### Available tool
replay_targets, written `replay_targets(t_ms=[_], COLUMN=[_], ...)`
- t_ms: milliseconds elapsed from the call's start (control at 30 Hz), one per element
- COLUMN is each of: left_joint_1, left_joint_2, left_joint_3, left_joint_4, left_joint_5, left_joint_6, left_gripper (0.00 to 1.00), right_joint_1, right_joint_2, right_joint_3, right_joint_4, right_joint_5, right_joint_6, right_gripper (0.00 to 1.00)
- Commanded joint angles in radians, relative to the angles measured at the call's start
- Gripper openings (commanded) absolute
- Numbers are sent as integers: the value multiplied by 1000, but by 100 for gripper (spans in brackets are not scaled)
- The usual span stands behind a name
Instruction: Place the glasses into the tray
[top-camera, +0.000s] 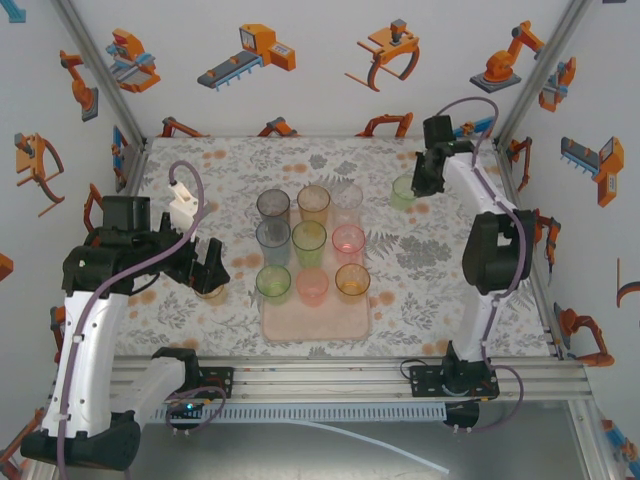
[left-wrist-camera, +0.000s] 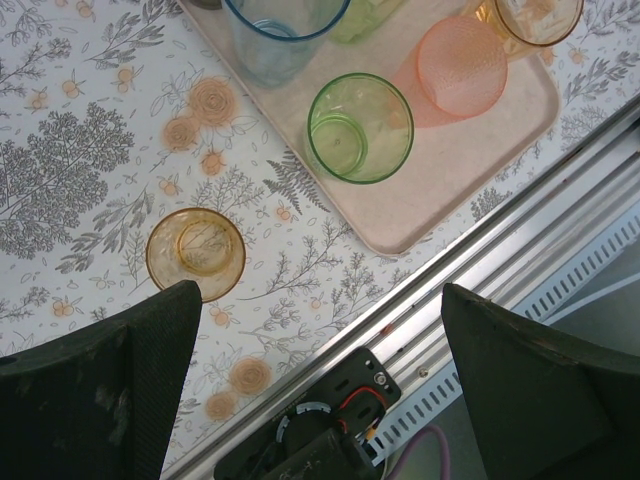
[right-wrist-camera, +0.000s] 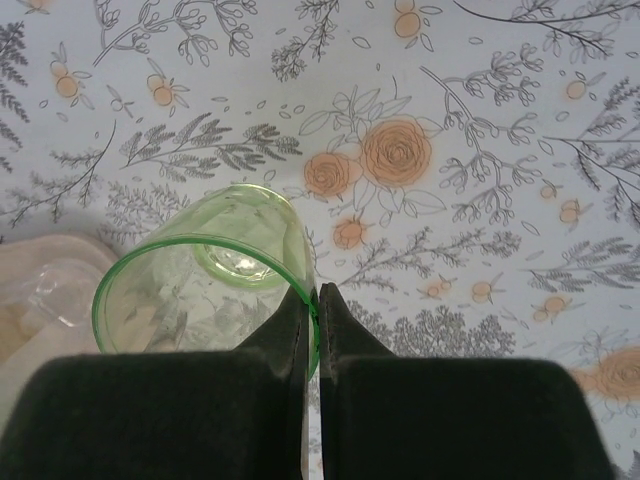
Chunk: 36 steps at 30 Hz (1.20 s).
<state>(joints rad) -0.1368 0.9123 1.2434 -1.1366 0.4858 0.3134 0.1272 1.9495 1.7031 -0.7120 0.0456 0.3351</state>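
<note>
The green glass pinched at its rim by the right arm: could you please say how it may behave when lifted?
The green glass looks thin, translucent and empty, so it is probably light. The right fingers are closed on one wall only, off-centre, so it may swing or tilt once raised. The smooth wall could also slip between them.

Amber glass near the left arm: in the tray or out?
Out. The amber glass stands upright on the floral tablecloth, apart from the tray rim.
</note>
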Motion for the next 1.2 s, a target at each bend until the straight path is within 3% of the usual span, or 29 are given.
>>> replay_targets(t_ms=[0,700,1167], left_joint_1=[0,-16,-24], left_joint_2=[-13,90,109], left_joint_3=[11,33,47], left_joint_4=[8,95,114], left_joint_5=[-6,31,43], left_joint_6=[-3,-7,-29], left_gripper=[97,97,97], right_joint_1=[-8,21,144], right_joint_2=[-95,-591,-820], right_joint_3=[-54,-414,-532], right_joint_4=[-10,-157,-268], right_joint_5=[23,27,66], right_joint_6=[-12,28,86], right_gripper=[2,2,1])
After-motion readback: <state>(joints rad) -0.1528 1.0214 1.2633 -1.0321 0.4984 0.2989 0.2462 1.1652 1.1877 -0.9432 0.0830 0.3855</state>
